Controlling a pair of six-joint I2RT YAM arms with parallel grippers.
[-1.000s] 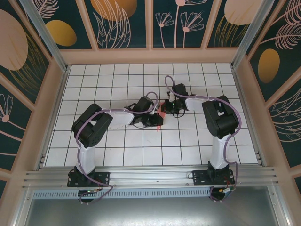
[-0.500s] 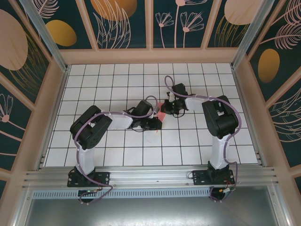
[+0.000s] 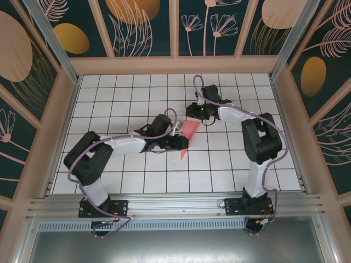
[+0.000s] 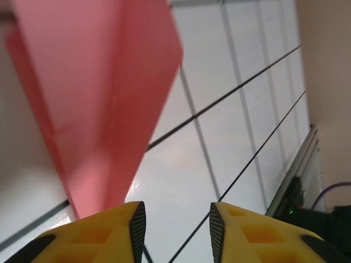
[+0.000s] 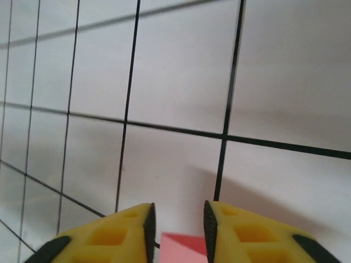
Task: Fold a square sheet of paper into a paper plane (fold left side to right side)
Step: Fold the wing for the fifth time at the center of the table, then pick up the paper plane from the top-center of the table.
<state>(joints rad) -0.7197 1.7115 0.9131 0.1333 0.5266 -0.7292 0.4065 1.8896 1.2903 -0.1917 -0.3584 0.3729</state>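
**Red dart rests between your two claws**

The paper plane lies mid-table. From above, your left gripper sits beside its pointed end and your right gripper just beyond its wide end. Your wrist cameras add that both claws stand slightly spread, pinching nothing.

White tabletop with black grid lines; dark teal wall panels bearing pale leaves and orange ovals.
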